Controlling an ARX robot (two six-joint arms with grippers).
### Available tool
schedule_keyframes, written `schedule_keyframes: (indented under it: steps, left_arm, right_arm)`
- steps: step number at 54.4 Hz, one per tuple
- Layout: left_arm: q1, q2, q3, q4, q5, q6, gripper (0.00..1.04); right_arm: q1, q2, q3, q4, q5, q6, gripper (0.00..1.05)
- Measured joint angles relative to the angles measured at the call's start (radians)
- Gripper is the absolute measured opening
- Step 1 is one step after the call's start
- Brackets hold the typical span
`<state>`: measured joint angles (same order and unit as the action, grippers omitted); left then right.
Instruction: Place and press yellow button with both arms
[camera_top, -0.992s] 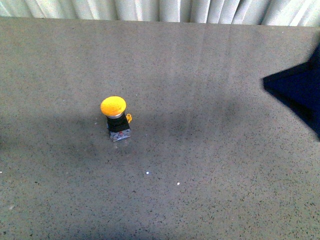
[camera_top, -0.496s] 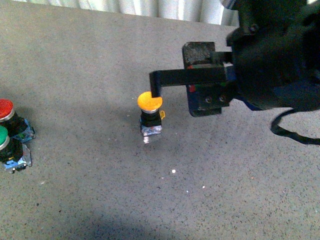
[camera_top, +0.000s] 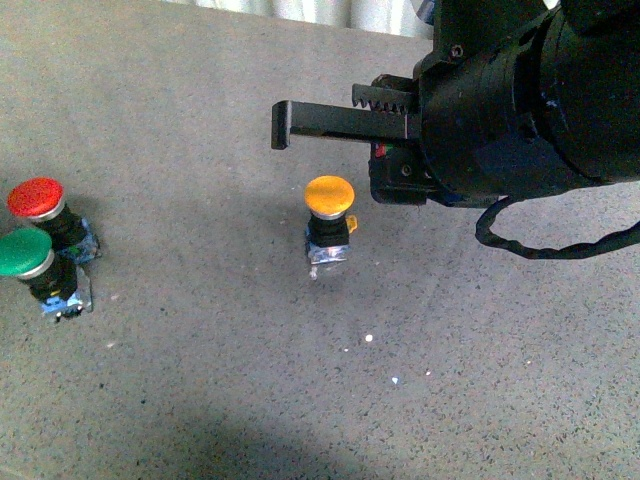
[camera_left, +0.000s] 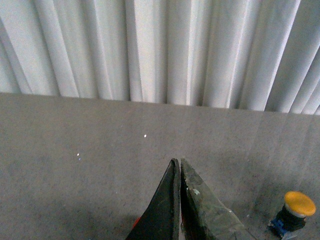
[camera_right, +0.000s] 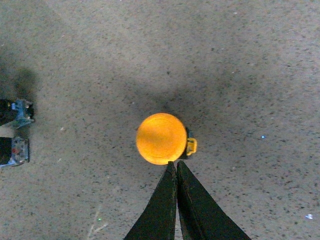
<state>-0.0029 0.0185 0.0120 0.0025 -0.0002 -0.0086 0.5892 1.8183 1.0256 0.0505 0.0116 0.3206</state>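
Half a second back the right claw (camera_top: 283, 123) had a fingertip at the rim of the yellow cap; now it hangs raised, clear of the cap, with open air between them. Its fingers are pressed flat together with nothing between them; the yellow button (camera_top: 329, 196) stands on the table (camera_top: 200, 390) below the fingers, and in the right wrist view its dome lies just off their tips.

I read this as the pressing step, either between presses or lining up for one. To do it well I would keep the fingers closed as one blunt point; bring the tips over the crown of the dome, not its rim; then come straight down. The base looks narrow under a wide cap, so I judge that an off-centre or slanted push could tip it over.

The button stands upright; its long axis runs vertical, cap up and metallic base down; its side tab (camera_top: 352, 223) juts towards the wrist end of the right claw.

The left claw (camera_left: 177, 167) is also closed on nothing; the button sits well off to one side of its tips. A red button (camera_top: 37, 198) and a green button (camera_top: 22, 252) stand together, well beyond the right claw's tips.
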Motion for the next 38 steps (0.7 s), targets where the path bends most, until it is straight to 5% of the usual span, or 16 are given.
schedule_keyframes:
  steps: [38]
  left_arm:
    - [0.001, -0.002, 0.0, -0.003, 0.0, 0.0, 0.01]
  right_arm:
    - [0.008, 0.109, 0.064, 0.0, -0.005, 0.029, 0.01]
